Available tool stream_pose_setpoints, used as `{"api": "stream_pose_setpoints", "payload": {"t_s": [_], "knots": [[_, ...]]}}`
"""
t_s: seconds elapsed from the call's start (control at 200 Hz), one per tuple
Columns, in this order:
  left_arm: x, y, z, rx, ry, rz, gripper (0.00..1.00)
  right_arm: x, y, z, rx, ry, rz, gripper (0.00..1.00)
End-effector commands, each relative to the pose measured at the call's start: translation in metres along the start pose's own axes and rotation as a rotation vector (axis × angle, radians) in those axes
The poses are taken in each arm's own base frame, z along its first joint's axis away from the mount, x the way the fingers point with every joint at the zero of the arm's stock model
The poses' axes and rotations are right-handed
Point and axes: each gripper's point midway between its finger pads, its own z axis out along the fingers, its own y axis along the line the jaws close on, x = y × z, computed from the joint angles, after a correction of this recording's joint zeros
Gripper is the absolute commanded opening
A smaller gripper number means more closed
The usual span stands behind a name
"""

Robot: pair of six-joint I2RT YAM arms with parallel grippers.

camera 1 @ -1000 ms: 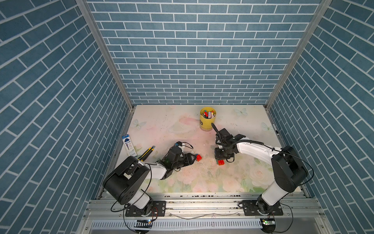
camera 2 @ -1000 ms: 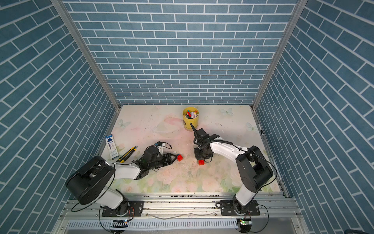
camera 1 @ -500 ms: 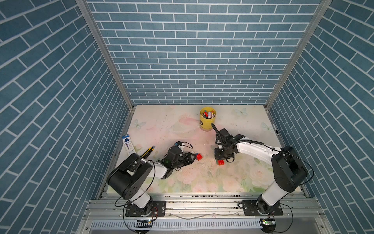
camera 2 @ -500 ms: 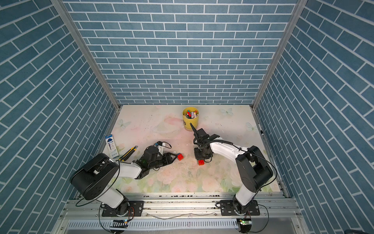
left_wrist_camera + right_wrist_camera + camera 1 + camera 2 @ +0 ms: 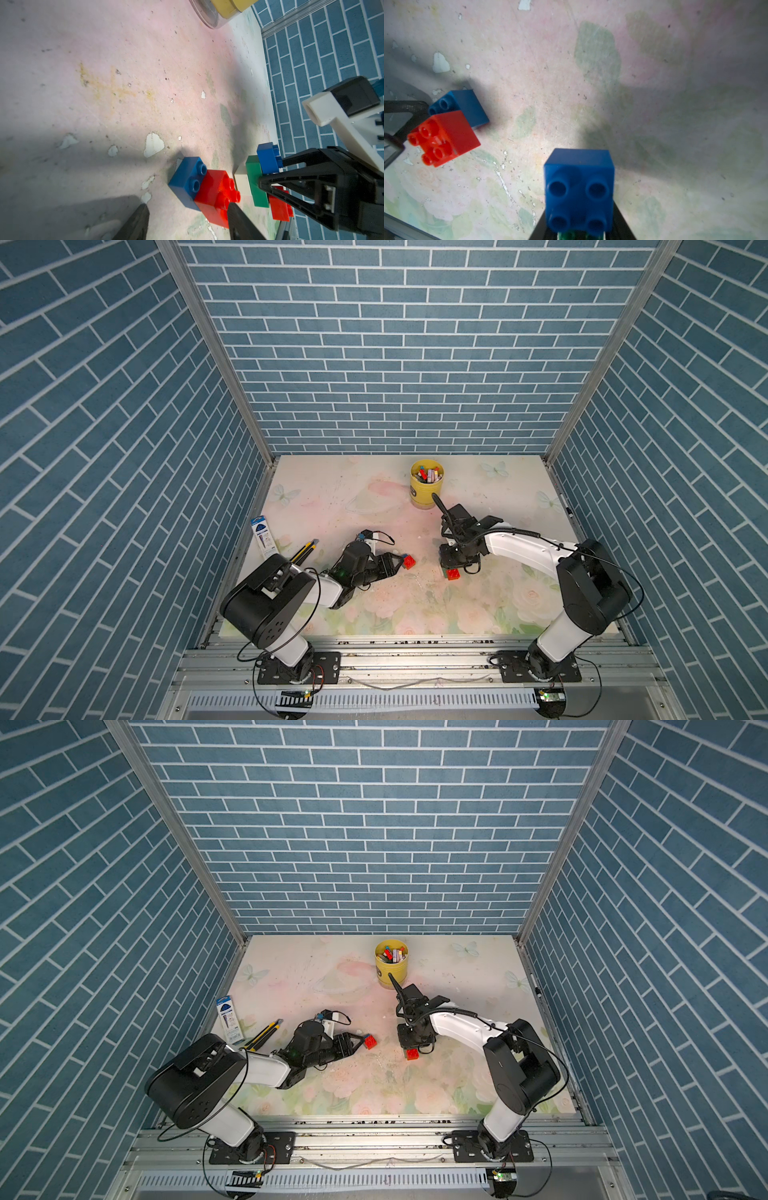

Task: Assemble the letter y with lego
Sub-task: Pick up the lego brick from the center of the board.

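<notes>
My right gripper point(image 5: 453, 561) is shut on a joined lego cluster of a blue brick point(image 5: 579, 191), a green brick point(image 5: 256, 182), a white brick point(image 5: 242, 180) and a red brick point(image 5: 279, 207). It holds the cluster just above the mat, and the red brick point(image 5: 412, 1053) pokes out below the jaws in both top views. A second red brick point(image 5: 216, 193) joined to a blue brick point(image 5: 187, 178) lies on the mat to the left. My left gripper point(image 5: 187, 205) is open in front of that pair. One of its fingertips point(image 5: 234, 209) overlaps the red brick's corner.
A yellow cup point(image 5: 426, 485) of coloured sticks stands behind the right gripper. A blue and white box point(image 5: 262, 536) and a yellow and black utility knife point(image 5: 305, 551) lie by the left wall. The floral mat point(image 5: 478, 614) is scuffed and flaking.
</notes>
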Motion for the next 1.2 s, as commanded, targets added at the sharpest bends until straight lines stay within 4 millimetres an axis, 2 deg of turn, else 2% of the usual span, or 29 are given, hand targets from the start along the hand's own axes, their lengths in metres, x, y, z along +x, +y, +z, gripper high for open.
{"api": "stream_pose_setpoints", "payload": {"t_s": [0.0,0.215,0.3,0.58,0.835,1.195], "knots": [[0.001,0.002,0.002,0.017,0.009,-0.006,0.63,0.003,0.002,0.003,0.003,0.026,-0.022,0.17],[0.009,0.003,0.009,0.044,0.038,-0.02,0.61,0.004,0.001,0.005,0.009,0.03,-0.02,0.17],[0.01,0.007,0.01,0.031,0.044,-0.028,0.57,0.004,0.001,0.005,0.012,0.032,-0.019,0.17],[0.015,0.02,0.01,-0.016,0.051,-0.043,0.52,0.001,0.005,0.001,0.005,0.024,-0.035,0.17],[0.017,0.024,0.011,-0.02,0.053,-0.063,0.5,-0.005,0.037,-0.021,-0.038,-0.036,-0.193,0.16],[0.019,0.031,0.008,-0.036,0.049,-0.074,0.48,-0.011,0.065,-0.041,-0.051,-0.074,-0.338,0.16]]}}
